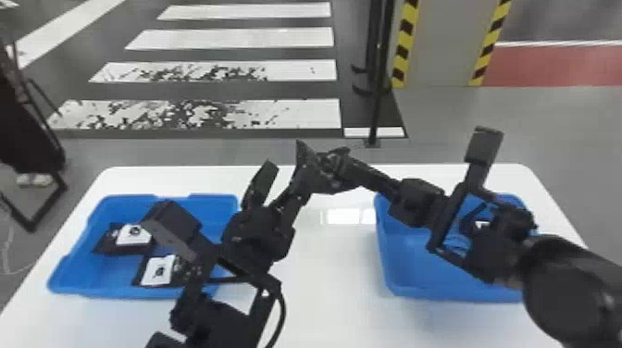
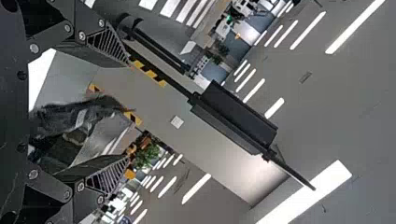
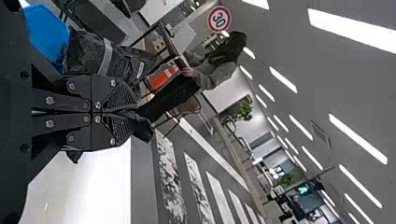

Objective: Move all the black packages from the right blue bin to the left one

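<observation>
My right gripper (image 1: 351, 167) is shut on a crumpled black package (image 1: 327, 175) above the table between the bins. In the right wrist view, the gripper (image 3: 134, 112) has the package (image 3: 107, 58) bulging out beside its closed fingers. My left gripper (image 1: 283, 169) stands open just left of the package. From the left wrist, the gripper (image 2: 126, 112) shows spread fingers with the package (image 2: 74, 116) between them; contact is unclear. Label-bearing packages (image 1: 159, 272) lie in the left blue bin (image 1: 115, 201). The right blue bin (image 1: 386, 259) is partly hidden by the right arm.
Both bins stand on a white table (image 1: 338, 277), with a gap between them. The left arm crosses the left bin's right side. A black stand (image 1: 376, 111) rises from the floor beyond the table's far edge.
</observation>
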Action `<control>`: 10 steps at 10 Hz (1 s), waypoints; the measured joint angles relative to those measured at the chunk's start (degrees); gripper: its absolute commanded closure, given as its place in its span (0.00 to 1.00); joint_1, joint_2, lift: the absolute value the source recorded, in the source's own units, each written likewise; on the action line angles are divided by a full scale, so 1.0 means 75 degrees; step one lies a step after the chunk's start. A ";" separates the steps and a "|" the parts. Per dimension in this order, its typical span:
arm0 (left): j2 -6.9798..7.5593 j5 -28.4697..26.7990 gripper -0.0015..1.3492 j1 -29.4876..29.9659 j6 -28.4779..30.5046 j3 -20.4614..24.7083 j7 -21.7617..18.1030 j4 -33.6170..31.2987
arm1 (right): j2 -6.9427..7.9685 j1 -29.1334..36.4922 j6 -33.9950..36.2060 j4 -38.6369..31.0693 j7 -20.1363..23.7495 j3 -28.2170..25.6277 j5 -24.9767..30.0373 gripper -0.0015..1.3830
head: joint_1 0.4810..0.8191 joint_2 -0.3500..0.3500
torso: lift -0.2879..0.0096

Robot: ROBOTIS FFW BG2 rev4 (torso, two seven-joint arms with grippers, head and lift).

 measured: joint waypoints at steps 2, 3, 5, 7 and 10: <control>0.0039 -0.0010 0.29 -0.0106 0.0111 -0.0208 0.0002 -0.0007 | -0.0005 -0.0153 -0.0122 0.0136 0.0012 0.0540 -0.0443 0.90 | 0.57 0.61 | 0.52; 0.0042 -0.0047 0.40 -0.0121 0.0170 -0.0211 0.0017 -0.0006 | -0.0005 -0.0194 -0.0176 0.0167 0.0015 0.0715 -0.0574 0.90 | 0.58 0.63 | 0.52; 0.0033 -0.0090 0.71 -0.0085 0.0273 -0.0155 0.0192 -0.0005 | -0.0007 -0.0227 -0.0245 0.0177 0.0040 0.0790 -0.0731 0.90 | 0.58 0.65 | 0.52; 0.0032 -0.0295 0.90 -0.0061 0.0256 -0.0136 0.0343 -0.0005 | -0.0010 -0.0231 -0.0316 0.0175 0.0076 0.0803 -0.0810 0.90 | 0.58 0.66 | 0.52; 0.0032 -0.0456 0.90 -0.0072 0.0224 -0.0126 0.0374 -0.0007 | -0.0009 -0.0216 -0.0454 0.0177 0.0078 0.0817 -0.0894 0.88 | 0.57 0.66 | 0.52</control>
